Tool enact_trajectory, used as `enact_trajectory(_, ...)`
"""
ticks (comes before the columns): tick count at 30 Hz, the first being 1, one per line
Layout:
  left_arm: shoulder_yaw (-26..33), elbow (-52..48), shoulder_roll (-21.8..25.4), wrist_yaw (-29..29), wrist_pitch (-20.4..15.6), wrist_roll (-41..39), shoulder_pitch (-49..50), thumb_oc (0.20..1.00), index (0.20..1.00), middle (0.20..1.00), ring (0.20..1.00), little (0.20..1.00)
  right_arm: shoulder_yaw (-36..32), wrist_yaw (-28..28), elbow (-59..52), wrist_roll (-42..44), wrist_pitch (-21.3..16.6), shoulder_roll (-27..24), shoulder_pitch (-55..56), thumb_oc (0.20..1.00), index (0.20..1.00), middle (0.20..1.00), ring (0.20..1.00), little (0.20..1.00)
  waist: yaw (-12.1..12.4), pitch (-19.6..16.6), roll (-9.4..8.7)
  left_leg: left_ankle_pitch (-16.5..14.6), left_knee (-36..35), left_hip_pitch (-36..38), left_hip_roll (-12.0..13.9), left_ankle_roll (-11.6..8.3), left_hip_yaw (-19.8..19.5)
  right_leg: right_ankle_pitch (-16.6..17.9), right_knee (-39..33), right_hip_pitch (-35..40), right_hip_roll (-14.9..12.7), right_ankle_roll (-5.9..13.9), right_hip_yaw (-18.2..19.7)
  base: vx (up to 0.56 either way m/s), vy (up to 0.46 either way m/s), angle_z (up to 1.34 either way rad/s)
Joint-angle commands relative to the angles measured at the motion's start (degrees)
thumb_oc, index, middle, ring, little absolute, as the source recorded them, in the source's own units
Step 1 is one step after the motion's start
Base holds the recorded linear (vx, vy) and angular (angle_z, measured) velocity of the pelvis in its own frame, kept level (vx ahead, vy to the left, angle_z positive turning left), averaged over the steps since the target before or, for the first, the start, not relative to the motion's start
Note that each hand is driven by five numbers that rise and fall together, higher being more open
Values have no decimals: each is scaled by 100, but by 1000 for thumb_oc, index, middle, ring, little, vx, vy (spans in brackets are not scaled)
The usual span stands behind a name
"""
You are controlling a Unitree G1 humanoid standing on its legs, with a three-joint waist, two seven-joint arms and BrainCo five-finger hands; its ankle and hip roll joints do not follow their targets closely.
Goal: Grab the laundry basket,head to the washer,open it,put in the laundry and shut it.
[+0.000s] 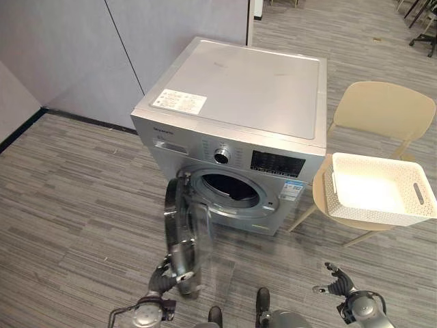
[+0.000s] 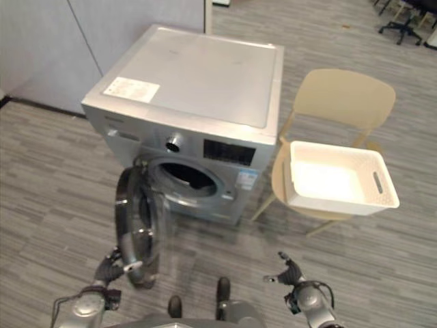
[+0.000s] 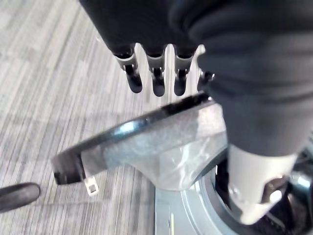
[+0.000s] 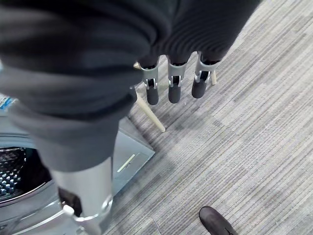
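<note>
My left hand (image 1: 166, 273) moves open-fingered at the washer door (image 1: 183, 229), swung wide and stiff on its hinge; the light, rigid laundry basket (image 1: 379, 188) sits empty on the chair (image 1: 382, 109), right.

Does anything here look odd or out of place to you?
Nothing looks damaged or spilled. The washer has its door swung wide open, and the white laundry basket sits empty on a beige chair beside it, and dark laundry is in sight in the drum.
</note>
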Motion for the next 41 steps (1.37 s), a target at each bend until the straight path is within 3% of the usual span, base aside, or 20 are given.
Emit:
enact_trajectory(1,-165,-506,109,-53,-239,-10,-668,1000,1000,1000,1000,1000,91,-177,-268,-125,-103,-129,-131,1000,1000,1000,1000,1000,-220,132,-338,-48,325,-354,-12,-111,108,-487,187,370,-376,600,493,-80,-26,-27)
enact_trajectory(5,-420,-250,96,350,-278,251,-1543,1000,1000,1000,1000,1000,226,-257,-375,-112,-76,-190,-285,1000,1000,1000,1000,1000,-351,283,-397,-68,516,-676,75,-106,391,-425,389,-107,-284,602,713,-176,-29,-57)
enact_trajectory(6,-569,193,206,782,-259,622,-2377,1000,1000,1000,1000,1000,332,-310,-437,-64,-66,-268,-378,1000,1000,1000,1000,1000,-491,399,-434,-68,673,-985,126,-104,502,-397,589,-483,-254,605,815,-130,-12,-53)
enact_trajectory(7,-570,202,205,784,-263,623,-2388,1000,1000,1000,1000,1000,328,-309,-436,-64,-65,-266,-384,1000,1000,1000,1000,1000,-492,382,-436,-48,668,-1015,124,-105,502,-378,581,-511,-256,604,816,-229,-34,-42)
enact_trajectory(8,-657,973,416,1208,-213,760,-3374,1000,1000,1000,1000,1000,387,-352,-624,50,-82,-374,-401,1000,1000,1000,1000,1000,-652,464,-473,-25,907,-1420,160,-115,488,-362,732,-852,-259,568,831,-110,-24,-41)
enact_trajectory(9,-659,981,417,1209,-217,759,-3384,1000,1000,1000,1000,1000,383,-351,-624,50,-81,-372,-405,1000,1000,1000,1000,1000,-657,445,-473,-3,898,-1449,156,-115,484,-343,721,-877,-262,567,827,-120,-34,-35)
enact_trajectory(12,-883,2303,1018,1470,-118,789,-4962,1000,1000,1000,1000,1000,439,-386,-817,269,-215,-527,-320,1000,1000,1000,1000,1000,-924,467,-429,48,1056,-1846,143,-128,367,-300,821,-1185,-286,555,721,-64,-20,-3)
enact_trajectory(14,-1105,2719,1357,1515,-105,1010,-5647,1000,1000,1000,1000,1000,456,-429,-792,449,-338,-511,-275,1000,1000,1000,1000,1000,-974,506,-387,87,1044,-1938,117,-141,260,-275,810,-1250,-331,577,644,-31,-19,0)
enact_trajectory(16,-1184,2672,1397,1531,-112,1122,-5705,1000,1000,1000,1000,1000,455,-443,-758,476,-368,-495,-260,1000,1000,1000,1000,1000,-962,521,-380,88,1025,-1918,112,-146,232,-282,806,-1224,-352,583,614,11,-4,4)
enact_trajectory(21,-1051,1573,1241,1492,-267,1213,-4781,1000,1000,1000,1000,1000,290,-464,-519,617,-398,-307,-95,1000,1000,1000,1000,1000,-810,470,-392,58,876,-1635,54,-160,166,-327,641,-884,-418,600,556,53,5,21)
enact_trajectory(23,-840,1004,1047,1415,-301,1194,-4009,1000,1000,1000,1000,1000,187,-458,-441,610,-359,-227,-67,1000,1000,1000,1000,1000,-723,392,-391,39,764,-1418,51,-163,171,-344,563,-685,-426,601,551,108,18,6)
enact_trajectory(24,-499,493,846,1247,-347,1020,-3066,1000,1000,1000,1000,1000,35,-473,-371,555,-309,-159,-68,1000,1000,1000,1000,1000,-606,298,-383,7,635,-1143,30,-163,189,-366,471,-419,-414,608,539,100,13,-1)
enact_trajectory(25,-495,486,849,1245,-344,1020,-3059,1000,1000,1000,1000,1000,38,-474,-372,555,-309,-158,-68,1000,1000,1000,1000,1000,-612,286,-384,29,620,-1154,26,-163,188,-347,455,-428,-416,608,537,121,11,-5)
enact_trajectory(27,-69,183,639,958,-365,751,-1946,1000,1000,1000,1000,1000,-165,-494,-262,410,-208,-103,-133,1000,1000,1000,1000,1000,-459,120,-370,20,436,-812,-9,-150,191,-346,303,-102,-410,615,531,114,-2,8)
enact_trajectory(35,666,693,295,447,-188,490,-220,1000,1000,1000,1000,1000,-583,-477,-54,410,-92,18,-174,1000,1000,1000,1000,1000,-138,-186,-272,69,2,-54,-119,-97,208,-244,-88,648,-453,685,411,85,4,6)
enact_trajectory(41,782,1355,167,389,-116,525,-131,1000,1000,1000,1000,1000,-603,-455,-22,452,-97,35,-202,1000,1000,1000,1000,1000,-78,-322,-260,81,-109,164,-157,-111,140,-284,-186,927,-485,693,311,18,12,6)
